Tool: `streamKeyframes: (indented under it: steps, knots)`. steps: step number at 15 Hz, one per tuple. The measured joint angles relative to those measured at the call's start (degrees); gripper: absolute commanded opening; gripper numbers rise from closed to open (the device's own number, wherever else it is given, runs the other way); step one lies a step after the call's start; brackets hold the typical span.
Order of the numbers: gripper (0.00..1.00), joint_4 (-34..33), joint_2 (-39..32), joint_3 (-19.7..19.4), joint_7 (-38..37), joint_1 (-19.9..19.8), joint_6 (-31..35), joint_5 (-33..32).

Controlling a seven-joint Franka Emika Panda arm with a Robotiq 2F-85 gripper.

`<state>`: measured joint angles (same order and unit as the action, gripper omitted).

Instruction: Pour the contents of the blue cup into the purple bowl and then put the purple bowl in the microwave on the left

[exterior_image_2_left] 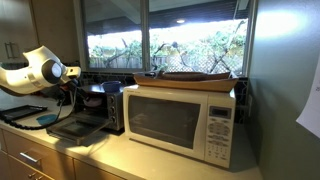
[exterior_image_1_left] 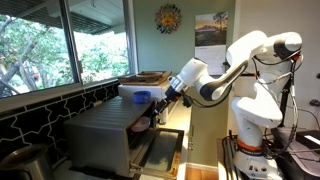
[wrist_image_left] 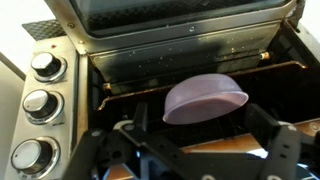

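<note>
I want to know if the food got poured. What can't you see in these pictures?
1. Inside the purple bowl: in the wrist view, its own wall hides any contents.
2. Blue cup: in an exterior view, too small to tell whether it is empty.
3. The bowl in both exterior views: too small to show any contents, inside the dark-grey oven.
4. Fingers: in the wrist view, blurred, with their bases cut off by the bottom edge.

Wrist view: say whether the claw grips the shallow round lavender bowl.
No: the open claw has both fingers clear of the lavender bowl, which rests inside the dark-grey metal oven.
</note>
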<state>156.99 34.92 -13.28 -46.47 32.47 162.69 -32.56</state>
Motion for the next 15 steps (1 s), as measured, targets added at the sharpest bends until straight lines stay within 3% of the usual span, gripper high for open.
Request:
streamKeyframes:
  steps: [6,15]
  knots:
    - [1.0,0.04,11.69,-1.9,7.38,3.07,-11.67,0.45]
    - [1.0,0.06,22.13,-6.5,15.21,12.14,-16.39,7.36]
